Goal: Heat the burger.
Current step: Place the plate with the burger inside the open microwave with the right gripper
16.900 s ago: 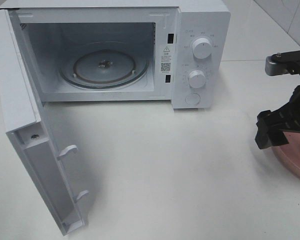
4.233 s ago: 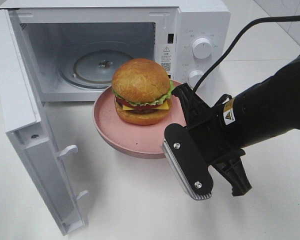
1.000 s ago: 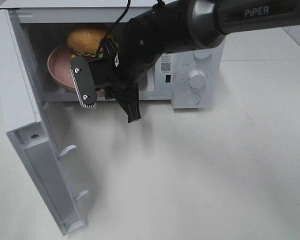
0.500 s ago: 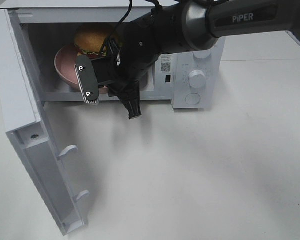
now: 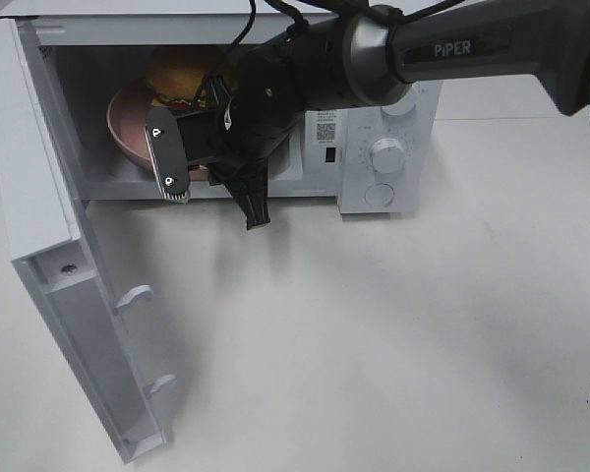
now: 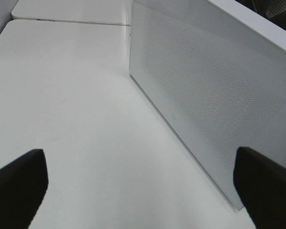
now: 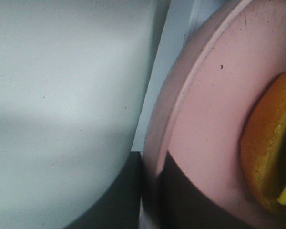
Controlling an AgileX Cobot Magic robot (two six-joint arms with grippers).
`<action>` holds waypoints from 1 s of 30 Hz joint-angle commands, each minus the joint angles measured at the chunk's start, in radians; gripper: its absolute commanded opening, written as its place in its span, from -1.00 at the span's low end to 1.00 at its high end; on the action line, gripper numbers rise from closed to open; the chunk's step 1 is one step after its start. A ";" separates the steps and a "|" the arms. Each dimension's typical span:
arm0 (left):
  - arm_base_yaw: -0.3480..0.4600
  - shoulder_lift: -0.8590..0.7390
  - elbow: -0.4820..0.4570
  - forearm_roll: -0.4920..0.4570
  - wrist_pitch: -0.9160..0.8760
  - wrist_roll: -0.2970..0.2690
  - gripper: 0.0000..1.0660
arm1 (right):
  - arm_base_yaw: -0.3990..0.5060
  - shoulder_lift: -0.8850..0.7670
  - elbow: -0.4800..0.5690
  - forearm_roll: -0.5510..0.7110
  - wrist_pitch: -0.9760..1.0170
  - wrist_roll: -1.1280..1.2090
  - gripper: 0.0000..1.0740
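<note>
The right hand (image 7: pixel 150 202) clamps the rim of a smooth round pink plate (image 5: pixel 128 126); the glossy domed burger (image 5: pixel 175 77) sits just beyond (inside the white microwave (image 5: pixel 413 133)).

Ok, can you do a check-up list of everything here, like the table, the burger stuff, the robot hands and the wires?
Surface: white table, carrying the microwave, whose door stands open.
Job's things: burger sits on the pink plate, both inside the microwave.
Clutter: nothing seen.
Grippers: right gripper shut on the pink plate's rim; left gripper open, facing a white panel of the microwave, holding nothing.
Cables: black cable runs along the right arm.
Surroundings: nothing seen.
</note>
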 commanded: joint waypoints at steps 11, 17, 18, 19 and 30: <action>0.001 -0.008 0.001 0.009 0.002 -0.007 0.83 | -0.021 0.044 -0.080 -0.023 -0.071 0.020 -1.00; 0.001 -0.008 0.001 0.019 0.002 -0.008 0.83 | -0.021 0.063 -0.102 -0.022 -0.069 0.022 -1.00; 0.001 -0.008 0.001 0.025 0.002 -0.015 0.83 | -0.021 0.063 -0.102 -0.022 -0.072 0.024 -1.00; 0.001 -0.008 0.001 0.025 0.002 -0.015 0.83 | -0.021 0.063 -0.102 -0.022 -0.072 0.024 -1.00; 0.001 -0.008 0.001 0.030 0.002 -0.017 0.83 | -0.027 0.067 -0.102 -0.021 -0.099 0.038 -0.96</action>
